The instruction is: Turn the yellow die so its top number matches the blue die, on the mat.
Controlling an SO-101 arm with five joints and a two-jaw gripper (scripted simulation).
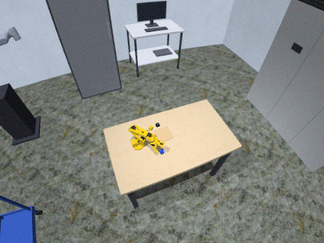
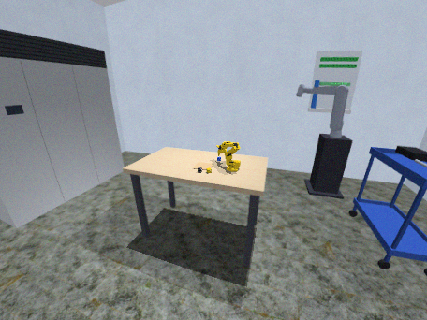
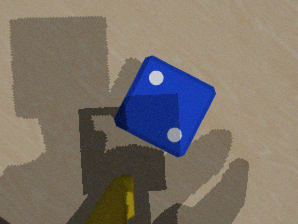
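Note:
The blue die point(image 3: 166, 106) lies on the bare table top and shows two white pips on its upper face. It also shows in the top view point(image 1: 162, 151) at the tip of the yellow arm point(image 1: 143, 138). My gripper point(image 1: 160, 147) hovers just above the blue die, part open, with nothing between its fingers. Only one yellow jaw tip point(image 3: 118, 200) shows in the wrist view, below the die. The small yellow die point(image 1: 150, 127) sits near the far left corner of the tan mat point(image 1: 163, 134); I cannot read its top face.
A black die point(image 1: 157, 124) sits by the mat's far edge, close to the yellow die. The arm's base stands left of the mat. The dice and arm also show small in the exterior view, around the arm point(image 2: 229, 156).

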